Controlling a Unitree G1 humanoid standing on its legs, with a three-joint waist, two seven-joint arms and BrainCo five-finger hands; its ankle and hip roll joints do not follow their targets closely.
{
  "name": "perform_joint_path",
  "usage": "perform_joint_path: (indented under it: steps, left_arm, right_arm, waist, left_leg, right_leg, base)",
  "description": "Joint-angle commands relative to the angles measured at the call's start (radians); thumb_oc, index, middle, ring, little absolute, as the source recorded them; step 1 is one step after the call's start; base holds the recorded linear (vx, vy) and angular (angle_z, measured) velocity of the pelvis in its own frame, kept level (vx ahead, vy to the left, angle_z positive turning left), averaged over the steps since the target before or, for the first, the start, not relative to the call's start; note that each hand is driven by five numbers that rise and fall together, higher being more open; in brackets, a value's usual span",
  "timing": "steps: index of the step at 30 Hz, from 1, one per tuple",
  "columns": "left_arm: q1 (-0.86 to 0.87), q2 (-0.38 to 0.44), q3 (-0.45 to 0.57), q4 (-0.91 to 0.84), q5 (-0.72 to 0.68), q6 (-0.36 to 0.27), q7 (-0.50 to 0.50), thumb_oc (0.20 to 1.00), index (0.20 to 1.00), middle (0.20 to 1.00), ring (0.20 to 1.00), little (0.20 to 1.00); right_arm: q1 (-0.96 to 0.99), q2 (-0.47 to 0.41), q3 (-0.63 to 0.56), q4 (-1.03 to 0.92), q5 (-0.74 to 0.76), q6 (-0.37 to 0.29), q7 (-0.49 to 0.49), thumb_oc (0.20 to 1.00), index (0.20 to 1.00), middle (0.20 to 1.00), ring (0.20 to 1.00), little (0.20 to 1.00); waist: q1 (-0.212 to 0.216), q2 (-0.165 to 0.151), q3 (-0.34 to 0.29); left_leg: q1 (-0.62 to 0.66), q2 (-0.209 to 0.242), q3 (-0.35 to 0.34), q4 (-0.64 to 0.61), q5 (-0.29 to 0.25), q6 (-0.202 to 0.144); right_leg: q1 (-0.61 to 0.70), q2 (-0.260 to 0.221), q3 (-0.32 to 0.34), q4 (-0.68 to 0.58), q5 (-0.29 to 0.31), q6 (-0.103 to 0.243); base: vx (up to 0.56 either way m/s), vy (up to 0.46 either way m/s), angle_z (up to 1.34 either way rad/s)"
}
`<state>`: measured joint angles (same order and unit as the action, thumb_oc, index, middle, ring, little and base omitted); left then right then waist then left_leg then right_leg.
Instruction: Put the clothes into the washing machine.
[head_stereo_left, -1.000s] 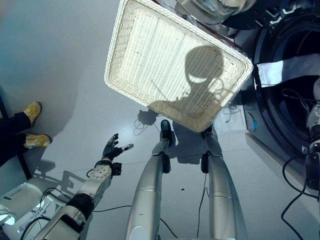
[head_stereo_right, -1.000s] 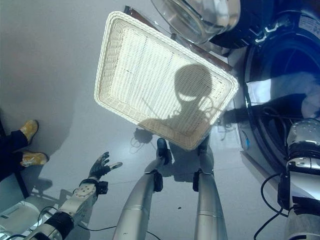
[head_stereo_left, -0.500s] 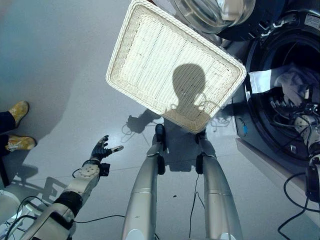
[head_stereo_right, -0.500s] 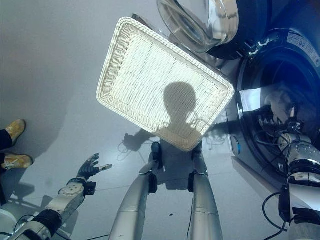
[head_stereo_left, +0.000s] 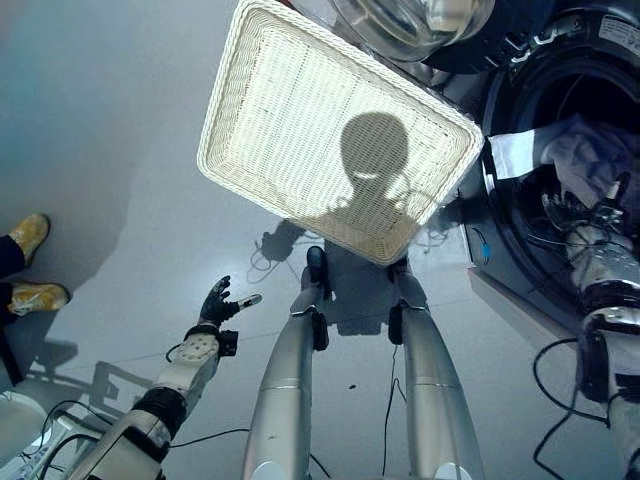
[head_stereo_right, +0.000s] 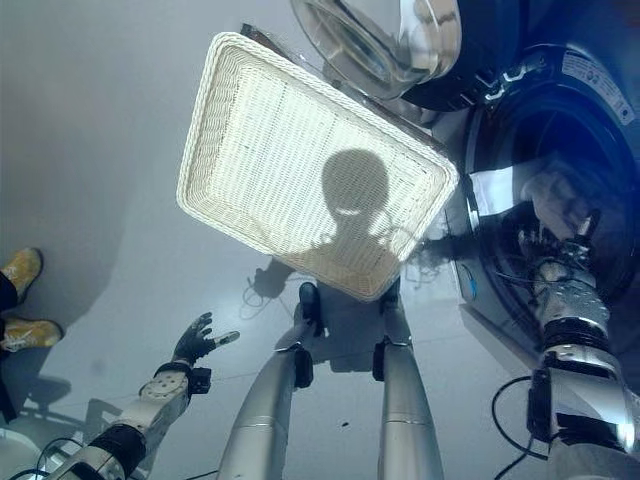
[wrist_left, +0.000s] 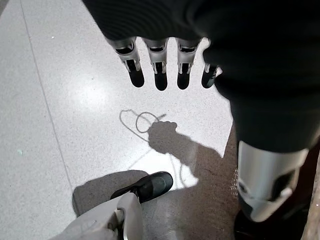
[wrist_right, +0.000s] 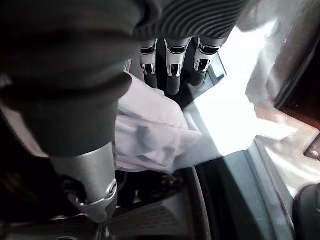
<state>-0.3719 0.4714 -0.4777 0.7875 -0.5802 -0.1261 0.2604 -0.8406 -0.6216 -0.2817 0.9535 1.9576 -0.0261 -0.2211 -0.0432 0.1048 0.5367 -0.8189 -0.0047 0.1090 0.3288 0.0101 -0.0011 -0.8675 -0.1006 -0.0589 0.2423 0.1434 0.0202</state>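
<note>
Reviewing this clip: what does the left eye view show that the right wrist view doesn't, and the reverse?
Left eye alone: the empty white wicker basket, the left robot hand open over the grey floor, a person's yellow shoes.
Right wrist alone: close up, the right robot hand with straight fingers against the cloth.
Both: the white cloth in the washing machine's dark drum opening.

Empty wicker basket and, on grey floor, a bystander's shoes

A white woven basket (head_stereo_left: 335, 140) lies tilted above the pale grey floor (head_stereo_left: 110, 130), nothing inside it but a shadow. A person's yellow shoes (head_stereo_left: 30, 262) show at the floor's edge, with dark trouser cuffs above them, well apart from the basket.
</note>
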Motion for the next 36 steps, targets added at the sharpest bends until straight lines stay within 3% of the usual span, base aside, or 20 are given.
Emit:
perform_joint_path:
  steps: [1,4,6,8,13,17,18,21,22,24,25,27,28,29,31,32,34,35,36]
  left_arm:
    - [0.047,-0.032,-0.002,0.038,0.011,-0.020,0.026,1.000,1.000,1.000,1.000,1.000]
    - [0.041,-0.048,0.008,0.054,0.014,-0.025,0.027,1.000,1.000,1.000,1.000,1.000]
    - [0.045,-0.053,0.021,0.062,0.015,-0.024,0.021,1.000,1.000,1.000,1.000,1.000]
    - [0.044,-0.058,0.025,0.067,0.017,-0.023,0.022,1.000,1.000,1.000,1.000,1.000]
    - [0.060,-0.075,0.063,0.100,0.038,-0.007,0.011,1.000,1.000,1.000,1.000,1.000]
    - [0.074,-0.076,0.096,0.136,0.053,0.004,-0.010,1.000,1.000,1.000,1.000,1.000]
    - [0.079,-0.084,0.119,0.165,0.061,0.011,-0.021,1.000,1.000,1.000,1.000,1.000]
    - [0.084,-0.089,0.134,0.178,0.067,0.016,-0.038,1.000,1.000,1.000,1.000,1.000]
    - [0.089,-0.095,0.158,0.197,0.063,0.025,-0.079,1.000,1.000,1.000,1.000,1.000]
    - [0.089,-0.094,0.163,0.201,0.068,0.028,-0.088,1.000,1.000,1.000,1.000,1.000]
    - [0.095,-0.095,0.185,0.218,0.050,0.029,-0.142,1.000,1.000,1.000,1.000,1.000]
    - [0.108,-0.100,0.206,0.231,0.032,0.023,-0.189,1.000,1.000,1.000,1.000,1.000]
    - [0.123,-0.108,0.214,0.238,0.012,0.016,-0.224,1.000,1.000,1.000,1.000,1.000]
    - [0.137,-0.113,0.220,0.240,0.009,0.017,-0.244,1.000,1.000,1.000,1.000,1.000]
    - [0.138,-0.113,0.220,0.240,0.009,0.017,-0.244,1.000,1.000,1.000,1.000,1.000]
    - [0.174,-0.122,0.221,0.256,0.031,0.028,-0.311,1.000,1.000,1.000,1.000,1.000]
    - [0.204,-0.138,0.231,0.309,0.038,0.023,-0.388,1.000,1.000,1.000,1.000,1.000]
    - [0.204,-0.138,0.231,0.309,0.038,0.023,-0.388,1.000,1.000,1.000,1.000,1.000]
    - [0.215,-0.152,0.234,0.346,0.048,0.032,-0.422,1.000,1.000,1.000,1.000,1.000]
  right_arm:
    - [0.032,-0.036,0.025,-0.033,0.015,-0.045,-0.003,1.000,1.000,1.000,1.000,1.000]
    - [0.059,0.001,0.047,-0.016,0.015,0.027,0.035,1.000,1.000,1.000,1.000,1.000]
    - [0.095,0.018,0.074,0.017,0.015,0.123,0.097,1.000,1.000,1.000,1.000,1.000]
    - [0.111,0.030,0.089,0.027,0.015,0.167,0.126,1.000,1.000,1.000,1.000,1.000]
    - [0.201,0.080,0.178,0.069,0.015,0.353,0.266,1.000,1.000,1.000,1.000,1.000]
    - [0.249,0.099,0.220,0.096,0.015,0.405,0.305,1.000,1.000,1.000,1.000,1.000]
    - [0.274,0.120,0.233,0.112,-0.042,0.396,0.323,1.000,1.000,1.000,1.000,1.000]
    - [0.289,0.134,0.235,0.121,-0.116,0.371,0.339,1.000,1.000,1.000,1.000,1.000]
    - [0.319,0.162,0.245,0.134,-0.380,0.229,0.350,1.000,1.000,1.000,1.000,1.000]
    - [0.322,0.164,0.249,0.136,-0.399,0.210,0.346,1.000,1.000,1.000,1.000,1.000]
    - [0.351,0.184,0.273,0.144,-0.667,0.034,0.346,1.000,1.000,1.000,1.000,1.000]
    - [0.391,0.206,0.321,0.118,-0.858,-0.095,0.289,1.000,1.000,1.000,1.000,1.000]
    - [0.428,0.220,0.346,0.120,-1.060,-0.144,0.211,1.000,1.000,1.000,1.000,1.000]
    - [0.461,0.225,0.374,0.116,-1.164,-0.175,0.199,1.000,1.000,1.000,1.000,1.000]
    - [0.461,0.225,0.374,0.115,-1.164,-0.175,0.198,1.000,1.000,1.000,1.000,1.000]
    - [0.539,0.231,0.468,0.109,-1.467,-0.213,0.162,1.000,1.000,1.000,1.000,1.000]
    - [0.593,0.257,0.548,0.136,-1.696,-0.198,0.170,1.000,1.000,1.000,1.000,1.000]
    - [0.593,0.257,0.548,0.136,-1.696,-0.198,0.170,1.000,1.000,1.000,1.000,1.000]
    - [0.622,0.275,0.589,0.172,-1.776,-0.172,0.204,1.000,1.000,1.000,1.000,1.000]
  waist:
    - [0.009,0.088,-0.017]
    - [0.007,0.085,-0.017]
    - [0.008,0.081,-0.017]
    - [0.007,0.077,-0.017]
    - [0.008,0.048,-0.017]
    - [0.009,0.017,-0.017]
    - [0.010,0.001,-0.017]
    - [0.010,-0.008,-0.017]
    - [0.012,-0.023,-0.017]
    - [0.013,-0.026,-0.017]
    - [0.016,-0.039,-0.017]
    - [0.018,-0.053,-0.040]
    - [0.020,-0.063,-0.061]
    - [0.021,-0.068,-0.075]
    - [0.021,-0.068,-0.074]
    - [0.026,-0.085,-0.123]
    - [0.032,-0.103,-0.176]
    - [0.032,-0.103,-0.176]
    - [0.037,-0.111,-0.218]
  left_leg:
    - [0.057,-0.025,0.024,-0.153,0.068,-0.048]
    - [0.071,-0.031,0.026,-0.149,0.064,-0.043]
    - [0.085,-0.037,0.026,-0.144,0.058,-0.038]
    - [0.093,-0.038,0.027,-0.144,0.055,-0.037]
    - [0.153,-0.049,0.031,-0.140,0.041,-0.027]
    - [0.213,-0.049,0.032,-0.141,0.027,-0.023]
    - [0.262,-0.046,0.037,-0.142,0.018,-0.021]
    - [0.294,-0.044,0.040,-0.140,0.010,-0.019]
    - [0.354,-0.042,0.045,-0.139,-0.003,-0.017]
    - [0.364,-0.040,0.048,-0.139,-0.005,-0.017]
    - [0.421,-0.036,0.051,-0.139,-0.013,-0.019]
    - [0.463,-0.034,0.052,-0.151,-0.018,-0.021]
    - [0.485,-0.032,0.054,-0.160,-0.022,-0.023]
    - [0.504,-0.030,0.058,-0.169,-0.024,-0.022]
    - [0.505,-0.030,0.058,-0.170,-0.024,-0.022]
    - [0.547,-0.028,0.059,-0.189,-0.027,-0.025]
    - [0.612,-0.033,0.048,-0.223,-0.032,-0.026]
    - [0.612,-0.033,0.048,-0.223,-0.032,-0.026]
    - [0.658,-0.032,0.045,-0.258,-0.031,-0.026]
  right_leg:
    - [0.016,0.081,-0.073,0.149,-0.189,0.007]
    - [0.031,0.079,-0.072,0.143,-0.186,0.007]
    - [0.048,0.077,-0.071,0.137,-0.182,0.008]
    - [0.059,0.075,-0.071,0.132,-0.180,0.009]
    - [0.134,0.065,-0.080,0.084,-0.156,0.015]
    - [0.208,0.057,-0.087,0.034,-0.135,0.025]
    - [0.260,0.053,-0.090,0.009,-0.127,0.031]
    - [0.294,0.050,-0.091,-0.001,-0.125,0.034]
    - [0.356,0.046,-0.091,-0.014,-0.127,0.039]
    - [0.367,0.045,-0.092,-0.016,-0.128,0.039]
    - [0.431,0.041,-0.091,-0.029,-0.130,0.040]
    - [0.477,0.037,-0.090,-0.051,-0.128,0.043]
    - [0.501,0.034,-0.091,-0.064,-0.128,0.046]
    - [0.522,0.031,-0.094,-0.078,-0.126,0.048]
    - [0.523,0.031,-0.094,-0.079,-0.126,0.048]
    - [0.578,0.027,-0.103,-0.117,-0.123,0.051]
    - [0.661,0.030,-0.110,-0.164,-0.126,0.053]
    - [0.661,0.030,-0.110,-0.164,-0.126,0.053]
    - [0.710,0.034,-0.118,-0.192,-0.128,0.055]
  base:
    - [-0.07,0.115,0.03]
    - [-0.06,0.089,0.03]
    - [-0.08,0.100,0.04]
    - [-0.05,0.066,0.03]
    - [-0.07,0.093,0.01]
    - [-0.06,0.079,0.03]
    - [-0.06,0.104,0.02]
    - [-0.03,0.077,0.02]
    - [-0.04,0.067,0.01]
    - [-0.03,0.052,0.00]
    - [-0.02,0.050,-0.01]
    - [0.00,0.060,0.05]
    - [0.03,0.062,0.09]
    - [0.02,0.047,0.08]
    - [0.01,0.028,0.04]
    - [0.05,0.039,-0.01]
    - [0.10,0.018,0.07]
    - [0.13,-0.002,0.10]
    - [0.07,0.002,-0.01]
